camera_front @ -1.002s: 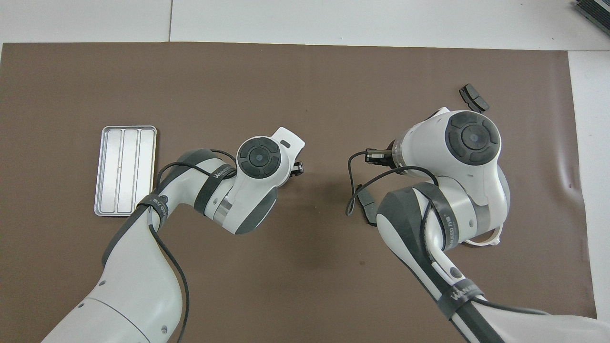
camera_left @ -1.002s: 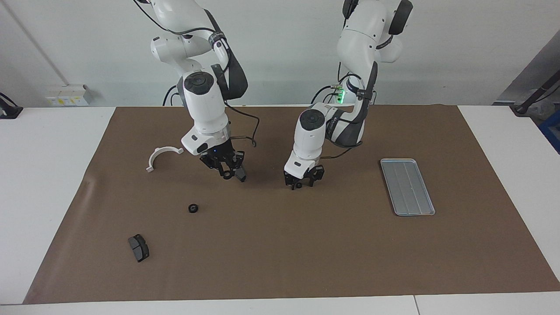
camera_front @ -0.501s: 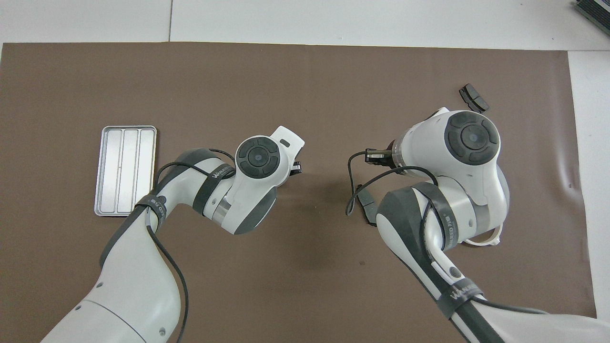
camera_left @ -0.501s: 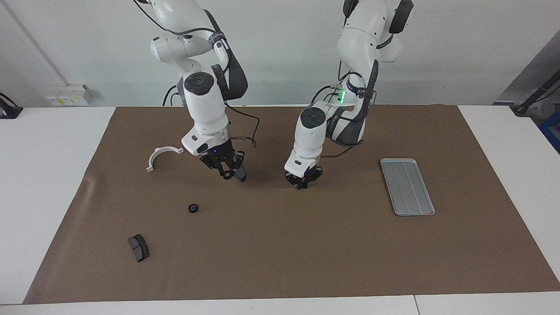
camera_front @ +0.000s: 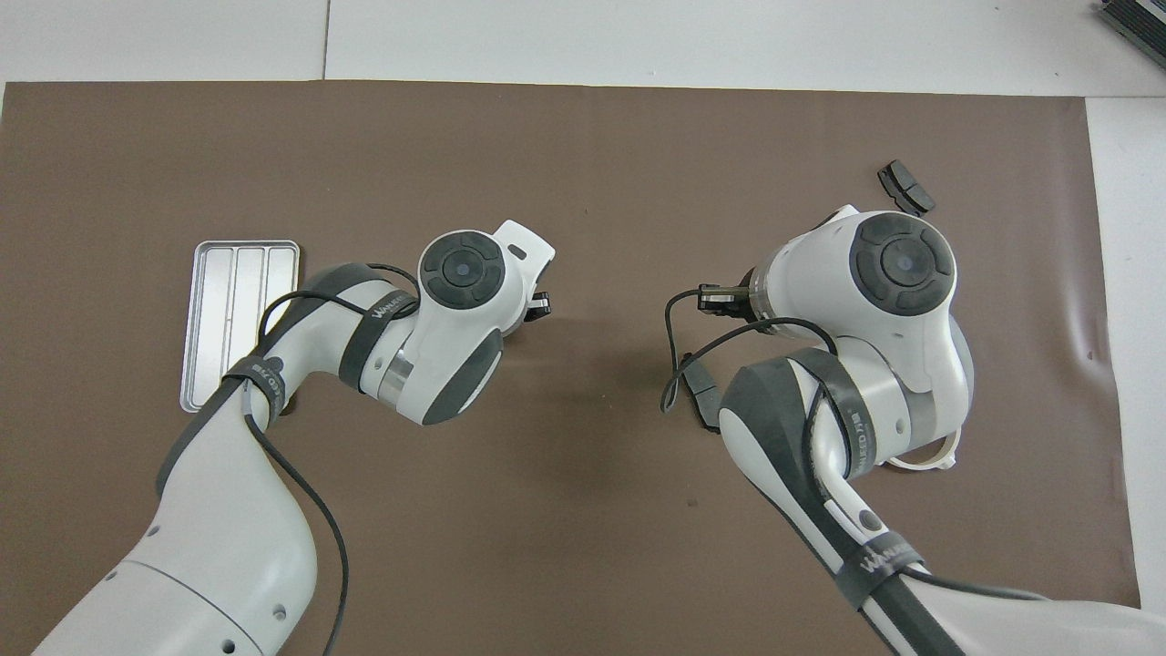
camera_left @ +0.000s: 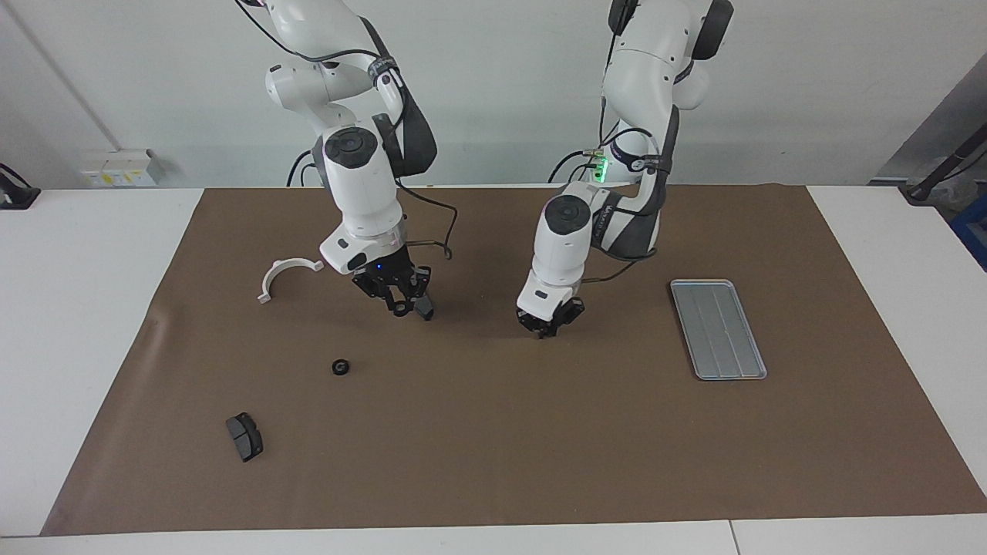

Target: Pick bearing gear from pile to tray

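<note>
A robotics lab. Two white robot arms stand at a white counter covered by a brown mat, against a bare pale wall. Loose cables trail from them.

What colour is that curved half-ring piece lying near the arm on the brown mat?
White. The curved half-ring bracket shows best in the facing view.

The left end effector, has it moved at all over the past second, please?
Yes. The left end effector has shifted toward the tray, judged in the facing view; the tray itself lies where it did.
</note>
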{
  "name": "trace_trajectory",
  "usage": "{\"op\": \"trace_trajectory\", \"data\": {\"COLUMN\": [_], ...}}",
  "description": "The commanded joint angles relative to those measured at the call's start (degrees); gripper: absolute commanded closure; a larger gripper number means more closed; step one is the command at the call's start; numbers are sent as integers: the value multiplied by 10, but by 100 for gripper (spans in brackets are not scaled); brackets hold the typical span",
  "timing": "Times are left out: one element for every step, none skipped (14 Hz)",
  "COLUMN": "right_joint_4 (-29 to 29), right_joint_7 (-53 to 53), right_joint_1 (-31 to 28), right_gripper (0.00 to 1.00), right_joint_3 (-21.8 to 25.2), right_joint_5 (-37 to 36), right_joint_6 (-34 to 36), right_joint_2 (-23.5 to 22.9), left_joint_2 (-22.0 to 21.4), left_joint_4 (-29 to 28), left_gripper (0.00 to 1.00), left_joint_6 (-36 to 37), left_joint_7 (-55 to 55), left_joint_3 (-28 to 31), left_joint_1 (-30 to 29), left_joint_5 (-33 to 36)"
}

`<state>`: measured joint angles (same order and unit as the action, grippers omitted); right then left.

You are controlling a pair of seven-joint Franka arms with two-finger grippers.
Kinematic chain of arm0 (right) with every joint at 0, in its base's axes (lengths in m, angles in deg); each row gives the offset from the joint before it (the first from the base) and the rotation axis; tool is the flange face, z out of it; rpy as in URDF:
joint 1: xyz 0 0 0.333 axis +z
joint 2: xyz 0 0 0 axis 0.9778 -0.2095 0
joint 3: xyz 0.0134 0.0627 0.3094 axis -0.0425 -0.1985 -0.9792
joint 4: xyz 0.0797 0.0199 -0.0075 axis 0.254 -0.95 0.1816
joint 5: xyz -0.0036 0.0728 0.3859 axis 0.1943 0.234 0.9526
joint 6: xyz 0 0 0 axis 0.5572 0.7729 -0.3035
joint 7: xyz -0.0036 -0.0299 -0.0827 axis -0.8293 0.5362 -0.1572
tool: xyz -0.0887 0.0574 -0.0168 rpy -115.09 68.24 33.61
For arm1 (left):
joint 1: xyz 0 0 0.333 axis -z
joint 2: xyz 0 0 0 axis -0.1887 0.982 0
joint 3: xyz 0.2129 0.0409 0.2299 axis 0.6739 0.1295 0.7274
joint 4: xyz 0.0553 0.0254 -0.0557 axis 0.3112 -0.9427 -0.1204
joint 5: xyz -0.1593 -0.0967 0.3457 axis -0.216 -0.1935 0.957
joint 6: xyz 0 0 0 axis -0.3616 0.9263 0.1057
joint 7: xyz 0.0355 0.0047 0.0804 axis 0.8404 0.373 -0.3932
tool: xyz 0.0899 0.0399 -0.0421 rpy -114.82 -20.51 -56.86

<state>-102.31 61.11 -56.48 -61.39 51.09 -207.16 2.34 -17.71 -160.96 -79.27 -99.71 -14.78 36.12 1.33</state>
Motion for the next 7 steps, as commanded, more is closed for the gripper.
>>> {"op": "trace_trajectory", "data": {"right_joint_4": [2,4,4,5,4,4,4], "right_joint_7": [33,63,96,126,147,162,178], "right_joint_1": [19,37,60,80,94,105,118], "right_gripper": [100,100,100,100,100,100,100], "right_joint_3": [-4,-4,-4,-4,-3,-4,-4], "right_joint_5": [21,29,30,29,29,29,29], "right_joint_6": [-36,-55,-77,-98,-119,-136,-147], "right_joint_2": [-12,-23,-34,-47,-57,-66,-75], "left_joint_2": [0,-8,-16,-28,-36,-43,-48], "left_joint_4": [15,18,20,19,19,19,16], "left_gripper": [100,100,100,100,100,100,100], "left_joint_6": [30,45,64,86,109,125,131], "left_joint_7": [103,138,174,217,262,301,338], "left_joint_3": [-3,-4,-4,-4,-4,-4,-4], "left_joint_1": [-65,-86,-108,-132,-155,-177,-194], "left_joint_5": [-36,-51,-60,-63,-64,-64,-64]}}
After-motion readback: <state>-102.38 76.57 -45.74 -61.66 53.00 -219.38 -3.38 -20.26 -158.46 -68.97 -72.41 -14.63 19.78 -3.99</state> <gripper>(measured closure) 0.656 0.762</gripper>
